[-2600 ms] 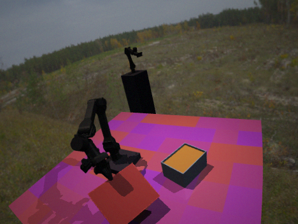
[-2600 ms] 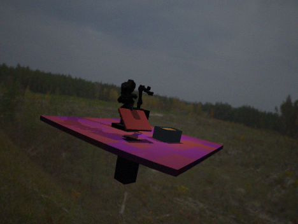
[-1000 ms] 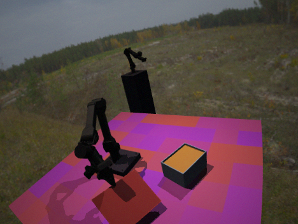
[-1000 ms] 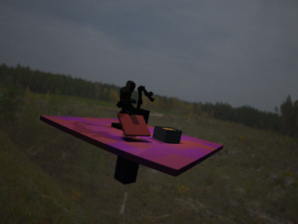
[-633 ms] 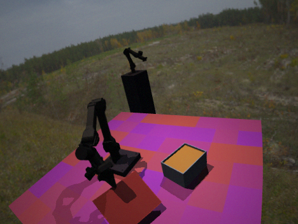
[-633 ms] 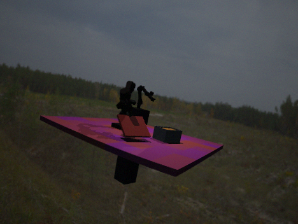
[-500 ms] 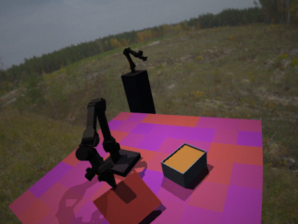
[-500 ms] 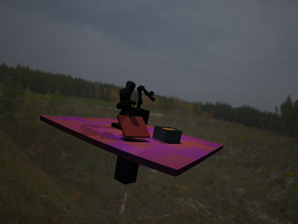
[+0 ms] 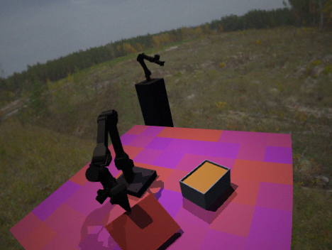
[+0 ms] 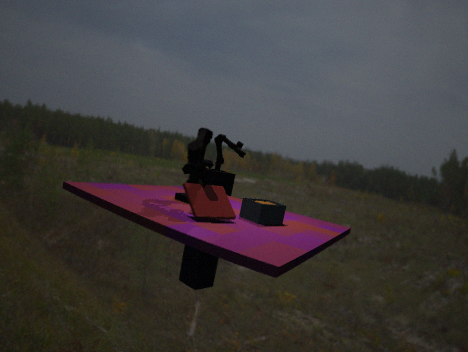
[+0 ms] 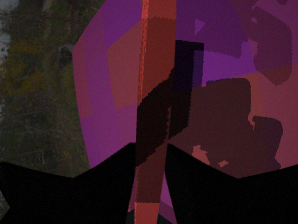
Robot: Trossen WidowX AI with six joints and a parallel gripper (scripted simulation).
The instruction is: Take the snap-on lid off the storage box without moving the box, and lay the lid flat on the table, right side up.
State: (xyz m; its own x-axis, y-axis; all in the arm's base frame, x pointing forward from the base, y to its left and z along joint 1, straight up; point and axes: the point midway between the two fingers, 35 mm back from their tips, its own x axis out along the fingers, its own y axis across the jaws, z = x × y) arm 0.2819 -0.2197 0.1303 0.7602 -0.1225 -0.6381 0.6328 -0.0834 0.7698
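while the red lid (image 9: 156, 231) (image 10: 214, 206) (image 11: 156, 60) slants, its long axis unclear, the jaws (image 9: 129, 212) grasp its edge.

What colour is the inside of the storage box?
Orange-yellow, inside the dark box; clearest in the top view.

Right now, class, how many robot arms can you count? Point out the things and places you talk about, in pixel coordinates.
2: one on the table, its gripper (image 9: 128, 212) (image 11: 149, 149) holding the red lid (image 9: 142, 227) (image 10: 210, 202) (image 11: 156, 55); one on the black pedestal (image 9: 155, 103) behind.
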